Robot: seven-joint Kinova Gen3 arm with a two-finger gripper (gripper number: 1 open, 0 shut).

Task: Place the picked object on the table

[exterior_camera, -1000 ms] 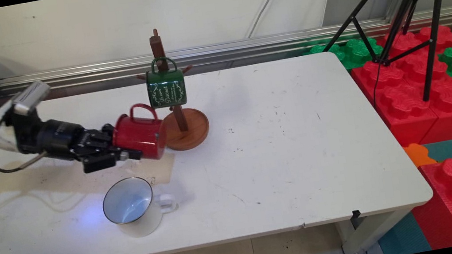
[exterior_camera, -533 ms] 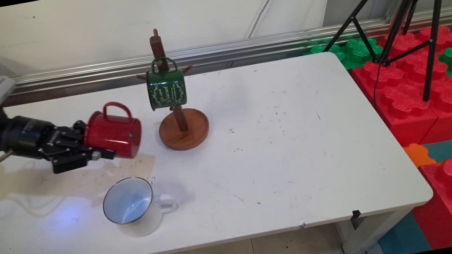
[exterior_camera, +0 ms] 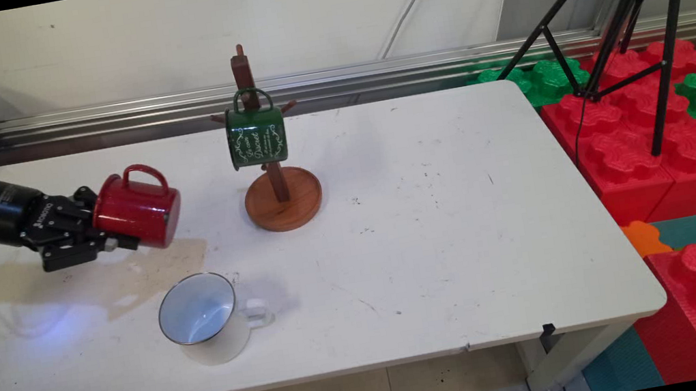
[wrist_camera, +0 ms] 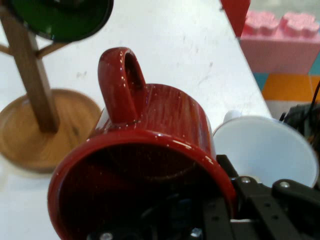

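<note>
Fingers point(exterior_camera: 120, 242) are closed on the red mug's point(exterior_camera: 137, 209) rim, one inside, one outside. Mug is held sideways above the desk's point(exterior_camera: 435, 224) left part, bottom pointing to the mug tree point(exterior_camera: 267, 159) w/ green mug point(exterior_camera: 255, 133), handle up. White mug point(exterior_camera: 204, 319) is near the front edge.
</note>
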